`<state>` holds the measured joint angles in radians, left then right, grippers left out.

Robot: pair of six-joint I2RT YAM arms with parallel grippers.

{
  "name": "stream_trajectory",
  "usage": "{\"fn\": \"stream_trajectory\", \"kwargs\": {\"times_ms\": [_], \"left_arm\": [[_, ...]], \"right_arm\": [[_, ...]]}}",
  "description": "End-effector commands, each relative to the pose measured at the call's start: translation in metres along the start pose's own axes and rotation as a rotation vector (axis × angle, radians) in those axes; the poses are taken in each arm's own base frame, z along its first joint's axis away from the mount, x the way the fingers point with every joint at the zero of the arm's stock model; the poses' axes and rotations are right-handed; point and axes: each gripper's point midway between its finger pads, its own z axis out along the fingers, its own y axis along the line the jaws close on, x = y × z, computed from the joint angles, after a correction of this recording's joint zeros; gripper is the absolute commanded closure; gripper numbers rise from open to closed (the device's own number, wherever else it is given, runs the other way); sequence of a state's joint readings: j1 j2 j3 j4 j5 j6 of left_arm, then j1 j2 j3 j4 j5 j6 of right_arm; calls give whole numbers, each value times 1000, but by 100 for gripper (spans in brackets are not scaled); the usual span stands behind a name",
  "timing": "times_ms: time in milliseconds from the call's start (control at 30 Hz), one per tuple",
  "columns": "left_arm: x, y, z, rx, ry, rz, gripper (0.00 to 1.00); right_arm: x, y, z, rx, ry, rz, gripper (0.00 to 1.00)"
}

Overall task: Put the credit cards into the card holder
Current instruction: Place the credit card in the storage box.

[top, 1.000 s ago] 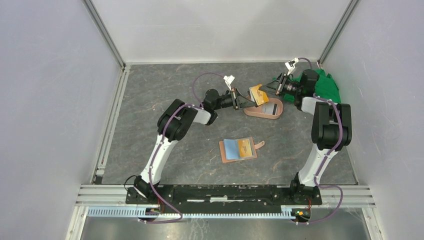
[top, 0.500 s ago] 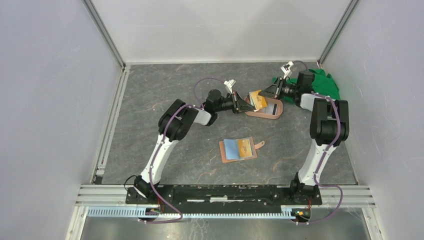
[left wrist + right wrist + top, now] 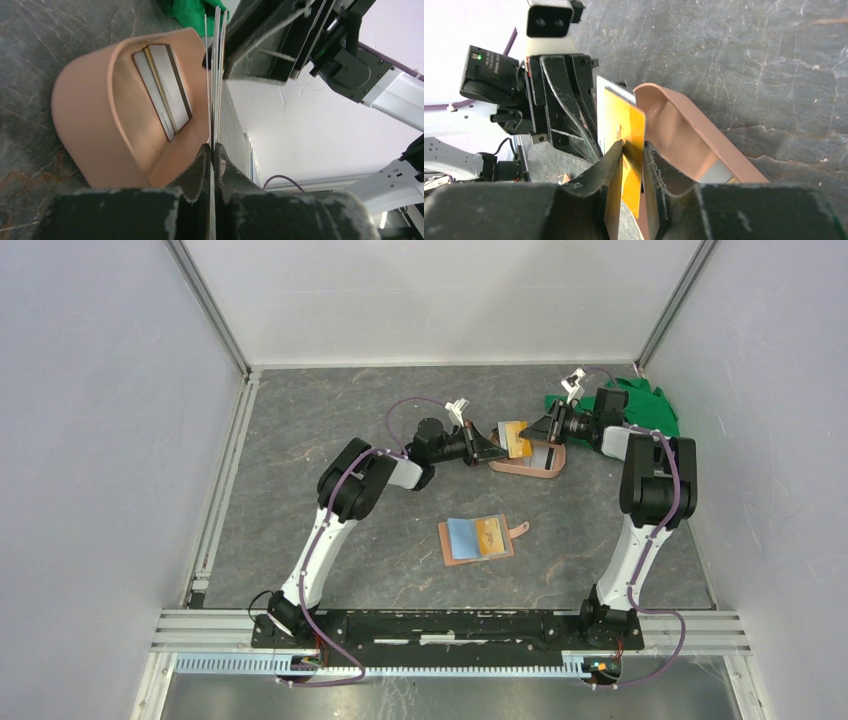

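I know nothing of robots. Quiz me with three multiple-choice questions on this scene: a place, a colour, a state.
1. The card holder is: A held aloft; B flat on the table; C hidden.
2. The card between the right fingers is: A orange-yellow; B purple; C red.
3. The left fingers are: A wide open; B shut on a stack of cards; C hidden.
Answers: B, it lies open between the arms; A, the right wrist view shows it; B, the left wrist view shows the pinch.
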<state>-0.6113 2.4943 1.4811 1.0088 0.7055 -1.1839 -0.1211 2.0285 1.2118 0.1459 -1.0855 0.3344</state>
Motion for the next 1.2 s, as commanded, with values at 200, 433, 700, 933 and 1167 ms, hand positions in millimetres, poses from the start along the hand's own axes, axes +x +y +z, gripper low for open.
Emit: {"fn": "stream_trajectory", "kwargs": {"times_ms": [200,433,700,933,1167], "left_arm": [[-28,-8,5,22,-85,32,98],[-26,-7,4,19,-78,35,98],[-25,-8,3,15,-76,39,98],[-22,-10,1,23,-63,40,98],[-19,-10,0,23,-54,38,98]], "right_arm": [[6,-6,2,12,35,-29,66],[5,-4,-1,13,35,-44,75],[0,-6,-13,31,11,-55,79],[7,-10,-18,39,15,-46,78],[8,-10,-25,41,10,-48,79]]}}
